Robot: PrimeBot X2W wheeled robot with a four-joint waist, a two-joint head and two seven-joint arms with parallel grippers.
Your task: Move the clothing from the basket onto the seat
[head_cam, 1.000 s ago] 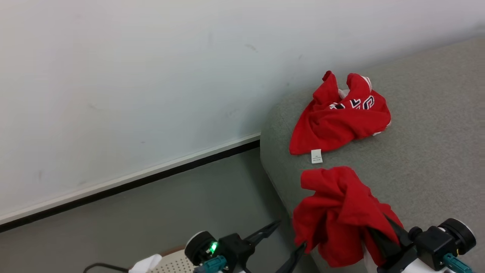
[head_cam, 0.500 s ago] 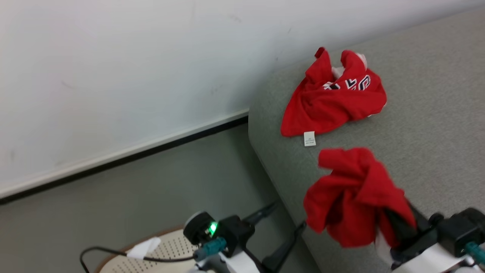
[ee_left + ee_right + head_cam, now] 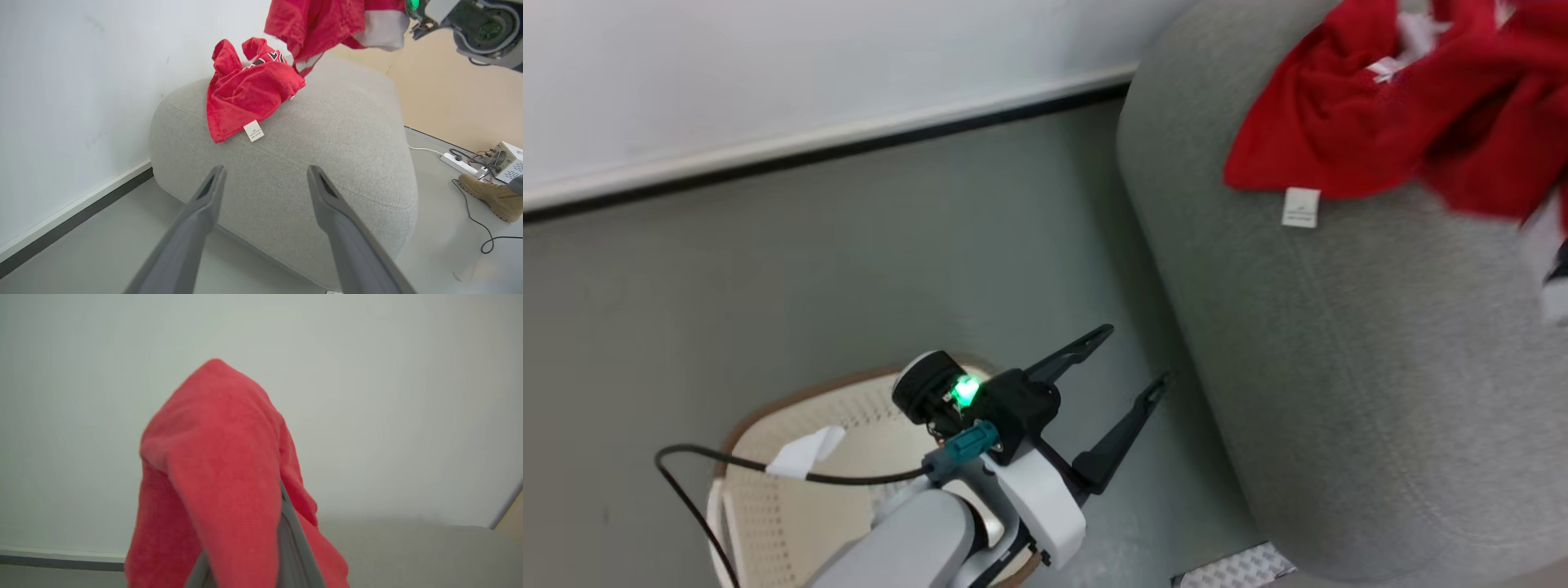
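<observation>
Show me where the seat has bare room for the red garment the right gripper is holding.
Bare: the seat top from the lying garment and its label out to the front seam and the end away from the wall. Crowded: the wall-side corner, where that garment lies and the held garment hangs close over it.

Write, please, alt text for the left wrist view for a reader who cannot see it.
A crumpled red garment with a white tag lies on a grey seat beside a white wall; a second red garment hangs above it. The left gripper stands open in the foreground.
</observation>
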